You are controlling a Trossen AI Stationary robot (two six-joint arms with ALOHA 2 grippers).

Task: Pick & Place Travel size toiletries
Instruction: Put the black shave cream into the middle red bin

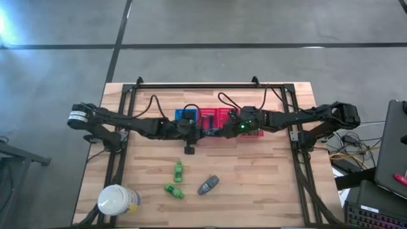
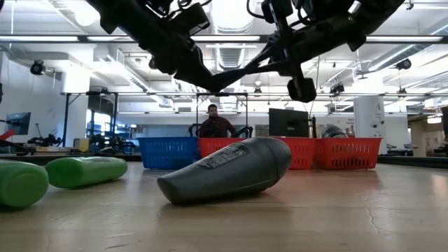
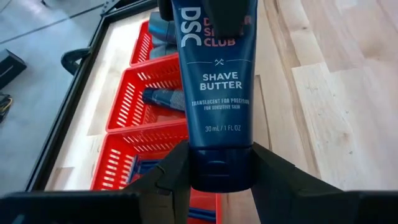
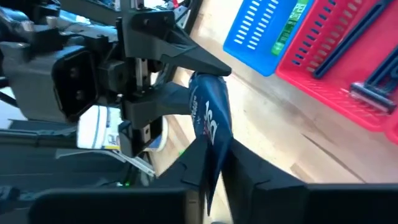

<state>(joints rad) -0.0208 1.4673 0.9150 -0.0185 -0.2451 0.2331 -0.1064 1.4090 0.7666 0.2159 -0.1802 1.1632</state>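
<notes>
A dark blue tube (image 3: 214, 81) printed "Shave Butter" hangs in the air between both grippers, in front of the baskets. My left gripper (image 1: 189, 135) is opening around its capped end and my right gripper (image 1: 213, 131) is shut on its flat end. On the table lie two green bottles (image 1: 179, 171) (image 1: 173, 191) and a grey oval container (image 1: 208, 185), each on its side. Another dark tube (image 3: 163, 96) lies in a red basket, razors (image 4: 373, 87) lie in another, and a green bottle (image 4: 289, 25) lies in the blue basket. My left gripper has the tube's dark cap (image 3: 221, 177) between its two fingers, one on each side. The tube points straight away from the fingers, lifted clear of the table. My right gripper has the tube's flat crimped end (image 4: 212, 163) between its two fingers, coming at it from the opposite side to the left gripper. The tube (image 4: 208, 118) spans the gap between the two grippers, clear of the table.
A blue basket (image 1: 186, 116) and red baskets (image 1: 219, 118) stand in a row at the table's middle. A large white jar (image 1: 117, 200) stands at the near left corner. A person (image 2: 215, 122) sits in the room beyond. Bare wood lies to the near right.
</notes>
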